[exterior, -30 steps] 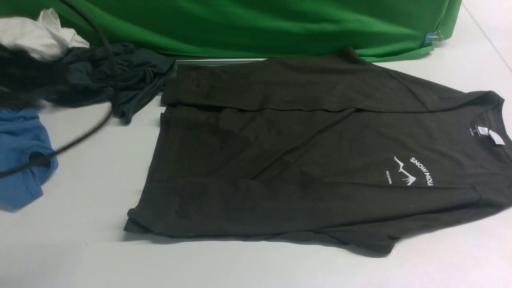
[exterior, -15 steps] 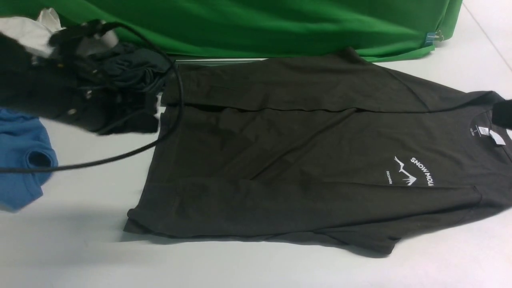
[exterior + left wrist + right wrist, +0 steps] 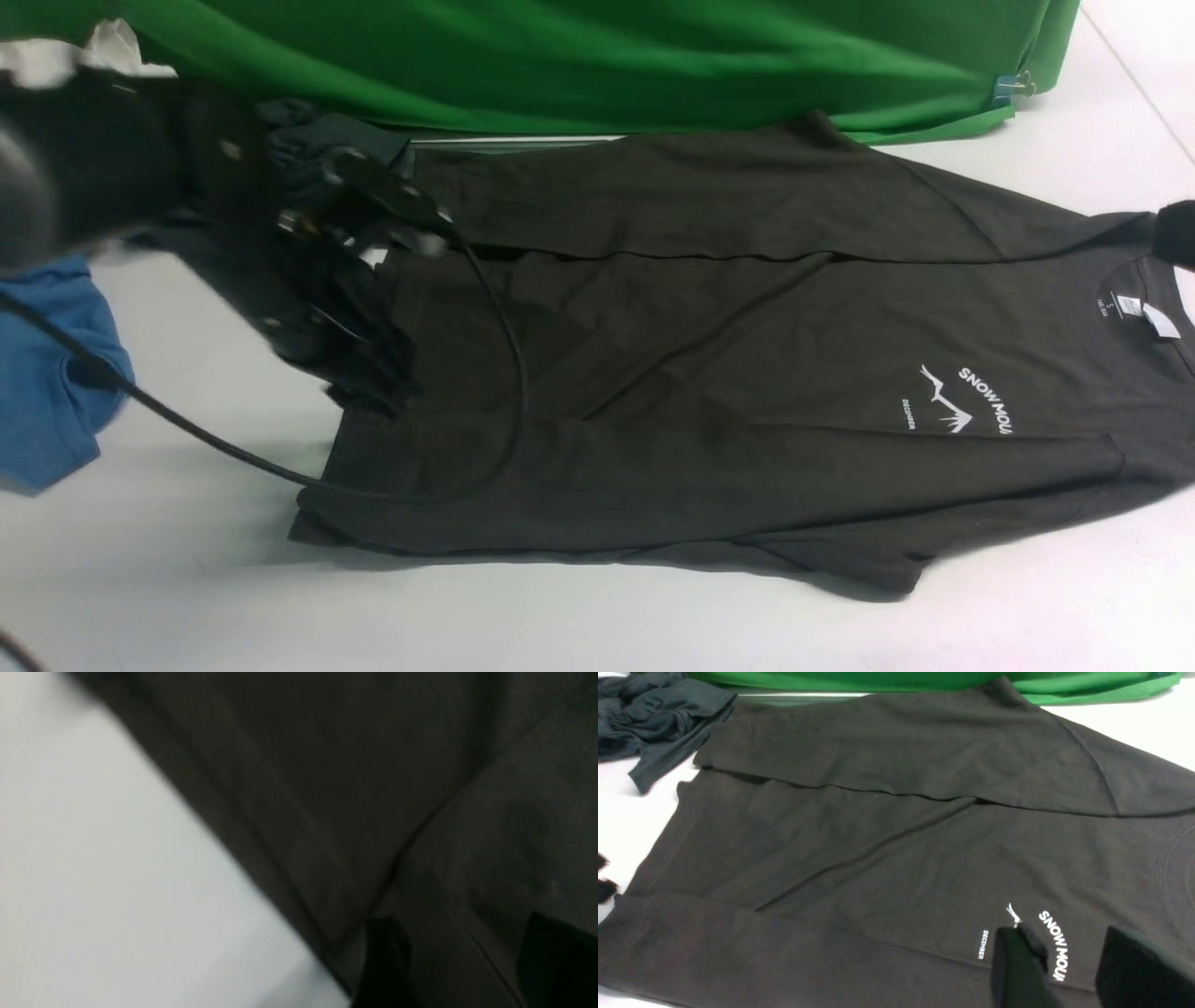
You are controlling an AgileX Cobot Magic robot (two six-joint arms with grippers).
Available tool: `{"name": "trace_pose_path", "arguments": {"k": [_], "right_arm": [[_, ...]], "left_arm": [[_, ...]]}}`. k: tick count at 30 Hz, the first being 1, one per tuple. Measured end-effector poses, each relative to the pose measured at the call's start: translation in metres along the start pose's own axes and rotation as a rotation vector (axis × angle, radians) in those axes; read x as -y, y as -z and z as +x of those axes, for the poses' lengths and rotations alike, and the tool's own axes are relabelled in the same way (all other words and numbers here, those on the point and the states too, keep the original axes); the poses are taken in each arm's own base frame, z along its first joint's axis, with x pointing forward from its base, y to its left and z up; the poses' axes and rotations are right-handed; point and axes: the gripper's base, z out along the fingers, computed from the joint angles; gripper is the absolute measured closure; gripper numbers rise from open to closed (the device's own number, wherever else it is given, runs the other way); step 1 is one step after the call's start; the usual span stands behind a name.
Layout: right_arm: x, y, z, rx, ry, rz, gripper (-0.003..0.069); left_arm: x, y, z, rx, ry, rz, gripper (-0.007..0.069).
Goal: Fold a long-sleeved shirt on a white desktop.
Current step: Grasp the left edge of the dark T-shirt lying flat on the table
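The blue garment [image 3: 56, 373] lies to the left of the left gripper [image 3: 460, 933], and the bunched teal garment [image 3: 336, 145] lies beyond it, both probably pushed aside so the fold has room. The left gripper itself is over the hem end of the long-sleeved shirt [image 3: 653, 345], its fingers well parted and nothing between them; whether the tips touch the cloth I cannot tell. That placing suggests it is lining up on the hem, to grip it and carry it toward the collar. Running from beneath the left gripper toward the right gripper [image 3: 1064, 940], the shirt lies flat on the worktop [image 3: 187, 616], chest print up, with its far and near sides turned inward in long strips. Those strips look meant to narrow the body and keep the sleeves in before it is folded along its length. A slanting crease crosses the middle between the grippers and may carry into the next fold if it is left. The neck label [image 3: 1129, 306] is at the collar end, near the right gripper in the front view. The right gripper is moderately open, with no cloth between its fingers, seemingly waiting above the shirt; I would judge the side folds made and the lengthwise fold still to do.
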Motion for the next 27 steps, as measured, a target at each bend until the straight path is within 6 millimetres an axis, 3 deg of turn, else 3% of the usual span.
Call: {"name": "trace_pose_path", "arguments": {"k": [7, 13, 17, 25, 27], "right_arm": [[0.000, 0.000, 0.000, 0.005, 0.000, 0.000, 0.0418], [0.000, 0.000, 0.000, 0.005, 0.000, 0.000, 0.0418], [0.000, 0.000, 0.000, 0.005, 0.000, 0.000, 0.0418], [0.000, 0.000, 0.000, 0.005, 0.001, 0.000, 0.0418], [0.000, 0.000, 0.000, 0.005, 0.001, 0.000, 0.0418]], "left_arm": [[0.001, -0.035, -0.004, -0.023, -0.061, 0.020, 0.0187], [0.002, -0.056, -0.001, -0.071, -0.053, 0.057, 0.0224], [0.002, -0.056, -0.001, -0.072, -0.053, 0.059, 0.0302], [0.004, -0.054, 0.000, -0.093, -0.049, 0.081, 0.0554], [0.004, -0.049, 0.000, -0.089, -0.050, 0.079, 0.0571]]}}
